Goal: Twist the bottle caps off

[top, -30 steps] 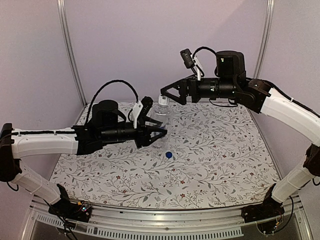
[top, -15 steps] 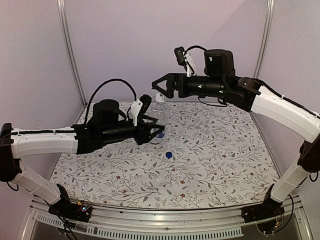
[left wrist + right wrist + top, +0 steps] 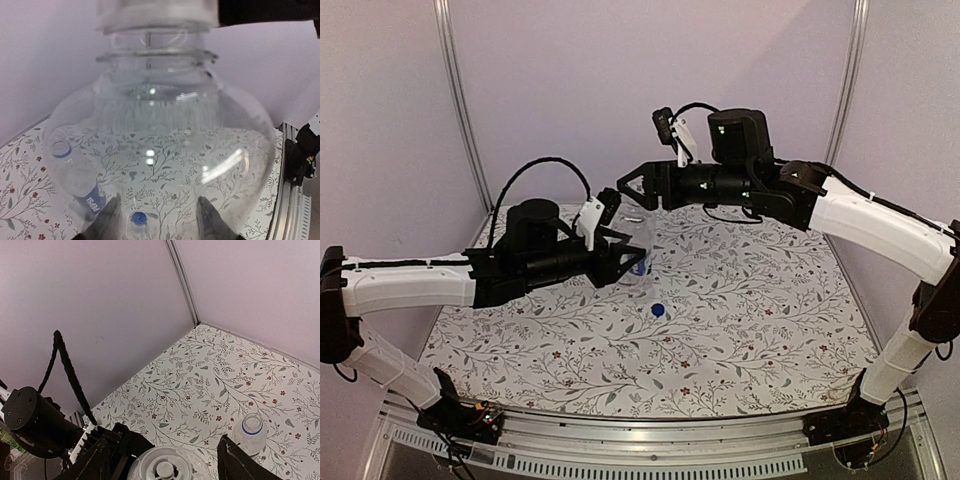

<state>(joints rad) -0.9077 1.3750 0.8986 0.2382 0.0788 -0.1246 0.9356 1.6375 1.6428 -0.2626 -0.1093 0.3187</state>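
My left gripper (image 3: 625, 262) is shut on the body of the clear unlabelled bottle (image 3: 634, 238), holding it upright on the table; the bottle fills the left wrist view (image 3: 160, 140), my gripper (image 3: 158, 220) dark at the bottom edge. Its whitish cap (image 3: 165, 469) is on the neck. My right gripper (image 3: 632, 192) is open just above it, jaws either side of the cap and not touching it. The labelled bottle (image 3: 251, 432) stands just behind, neck open, with a blue ring. The blue cap (image 3: 658, 310) lies loose on the table.
The floral table cloth (image 3: 750, 310) covers the table. Purple walls with metal corner posts (image 3: 460, 110) close in the back and sides. The left arm's black cable (image 3: 67, 370) loops up near the bottle.
My right gripper has moved slightly left, still close to the clear bottle's cap. The left gripper is still around the bottle's body.
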